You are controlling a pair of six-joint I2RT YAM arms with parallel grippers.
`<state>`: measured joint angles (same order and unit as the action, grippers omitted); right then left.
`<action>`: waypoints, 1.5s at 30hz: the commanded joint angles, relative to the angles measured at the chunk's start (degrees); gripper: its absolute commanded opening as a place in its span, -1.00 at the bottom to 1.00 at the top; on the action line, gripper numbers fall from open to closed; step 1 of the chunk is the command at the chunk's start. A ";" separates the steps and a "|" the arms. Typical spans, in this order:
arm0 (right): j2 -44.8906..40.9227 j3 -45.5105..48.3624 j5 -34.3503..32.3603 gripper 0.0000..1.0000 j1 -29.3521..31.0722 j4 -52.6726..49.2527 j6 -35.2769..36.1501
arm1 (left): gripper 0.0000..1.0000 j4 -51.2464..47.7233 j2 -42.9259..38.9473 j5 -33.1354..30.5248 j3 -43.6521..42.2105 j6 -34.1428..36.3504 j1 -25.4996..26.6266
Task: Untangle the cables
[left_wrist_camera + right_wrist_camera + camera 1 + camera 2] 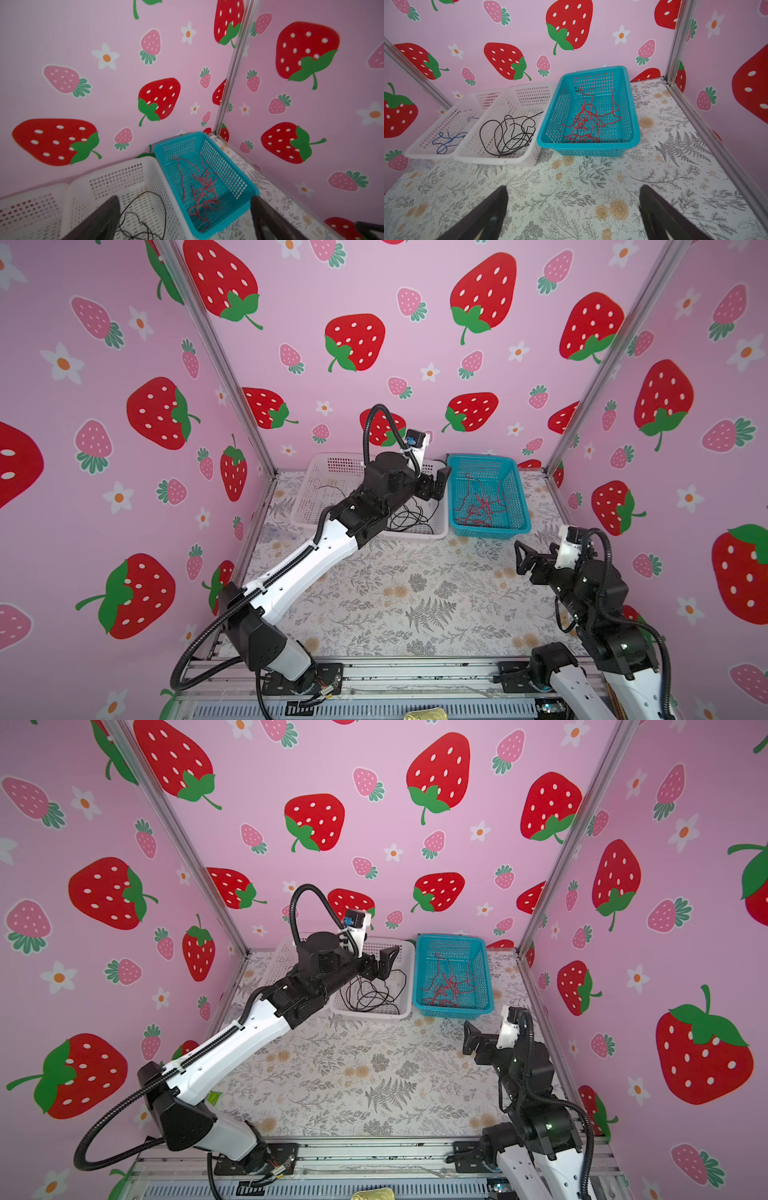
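**Cables lie by colour in three baskets, both grippers released**

Farthest left of the teal basket [588,153], the outer white basket [425,154] holds the blue cable [448,140], a small loose squiggle. Only the right wrist view shows its colour. In both top views the left arm [307,568] covers much of that basket, and the cable there is too thin and dark to identify.

Just beside the teal basket's left wall stands the middle white basket [496,160], with the black cable [510,133] in wide loose loops on its floor. The left gripper [386,965] hovers above this basket, at the end next to the teal basket. Its jaws are spread wide with nothing between them. The left wrist view cuts off both fingers [104,218] and most of the black cable at the frame edge.

Inside the teal basket the red cable [587,122] lies in a tangled heap, visible in all four views. Whether its crossings are true knots cannot be made out.

Right of the teal basket and nearer the robot's base, the right gripper [524,560] hangs over the bare floral table [675,145]. Its jaws are wide apart and it grips nothing. Its wrist view alone shows all three baskets unobstructed.
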<state>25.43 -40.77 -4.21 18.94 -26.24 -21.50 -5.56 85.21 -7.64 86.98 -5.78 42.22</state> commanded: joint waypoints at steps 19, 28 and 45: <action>8.48 14.53 -16.71 0.99 -0.39 32.77 4.16 | 0.97 -20.27 -37.62 -17.61 -37.74 -9.49 -12.75; 21.30 18.66 -36.27 0.99 -0.39 50.51 5.38 | 0.98 -12.06 -40.92 -23.86 -47.65 -12.62 -17.51; 53.58 26.53 -33.46 0.99 -3.80 91.23 23.80 | 0.98 -4.23 -32.56 -23.53 -51.86 -12.84 -27.54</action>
<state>77.38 -14.81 -40.42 15.77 55.59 -0.82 -12.73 51.77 -30.00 35.81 -16.58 16.67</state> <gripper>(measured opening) 0.993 0.988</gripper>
